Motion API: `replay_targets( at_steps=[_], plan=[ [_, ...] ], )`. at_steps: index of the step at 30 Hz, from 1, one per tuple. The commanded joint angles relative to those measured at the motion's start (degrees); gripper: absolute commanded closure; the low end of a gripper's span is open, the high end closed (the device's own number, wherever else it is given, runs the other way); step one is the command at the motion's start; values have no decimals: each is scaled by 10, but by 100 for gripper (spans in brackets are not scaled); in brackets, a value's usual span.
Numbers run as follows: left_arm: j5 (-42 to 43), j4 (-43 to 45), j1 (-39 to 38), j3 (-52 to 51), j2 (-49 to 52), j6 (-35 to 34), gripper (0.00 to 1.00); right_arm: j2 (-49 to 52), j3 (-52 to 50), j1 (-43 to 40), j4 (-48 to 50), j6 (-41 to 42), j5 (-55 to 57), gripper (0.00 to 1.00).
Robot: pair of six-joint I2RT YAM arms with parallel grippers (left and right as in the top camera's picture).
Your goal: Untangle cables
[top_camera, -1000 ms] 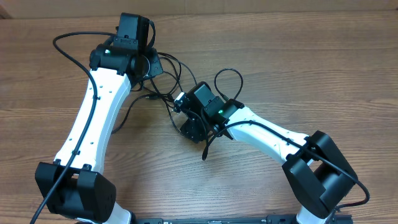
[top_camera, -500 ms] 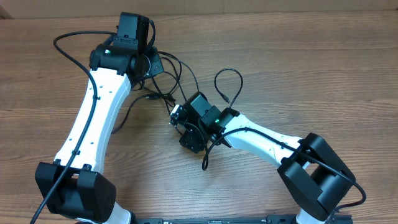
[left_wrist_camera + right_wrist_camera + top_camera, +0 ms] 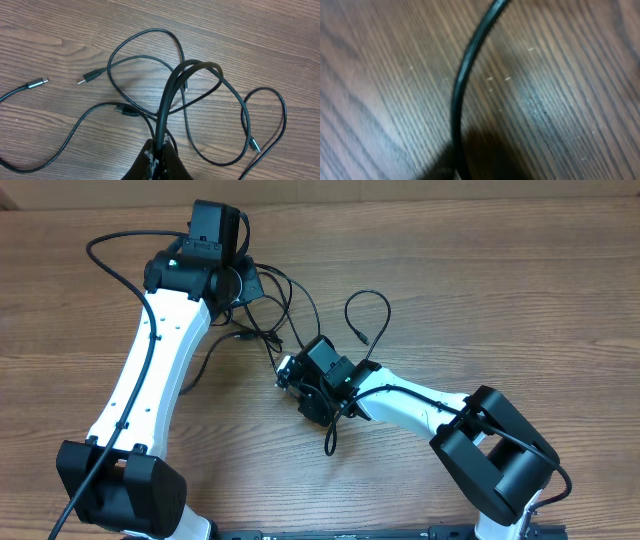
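the thin black flexible cables (image 3: 169, 92) lie in a loose sprawl on the brown wood-grain table (image 3: 520, 300), strung between the two arms. the left gripper (image 3: 159, 152) is pinched tight on a doubled strand of them, which rises from its fingers and arches over the other loops. the right gripper (image 3: 308, 395) sits low over the table at the near end of the sprawl. whether it is clamped or parted cannot be told, since its fingers do not show clearly in any view.

the relation that matters is the line between the two. from the right gripper the bulk of the cables runs away and to the left, up toward the left gripper at the far side, so the long axis of the tangle is that diagonal. a free loop (image 3: 389, 315) stands off to the right of it. the right arm is nearer the crossings in the middle. drawing the two ends apart along the diagonal looks the likely way to open the loops, though it could also cinch a crossing.

the left wrist view shows what the overhead cannot: separate small plug ends (image 3: 90, 76) lying free, and which strands pass over which. the right wrist view, blurred and very close, shows only one cord (image 3: 457, 95) curving over the grain.
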Motion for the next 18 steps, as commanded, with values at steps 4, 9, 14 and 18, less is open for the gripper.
replay_targets(
  at_steps=[4,9,14,18],
  plan=[
    [2,-5,2,0,1,-7,96,-28,15,-20,-15,81,39,96],
    [-6,-14,3,0,1,2,96,-91,59,-67,-86,136,92,96],
    [-33,-25,3,0,1,2,96,-169,96,-149,-177,167,118,96],
    [-48,-34,3,0,1,2,96,-226,109,-243,-208,167,118,96]
  ],
)
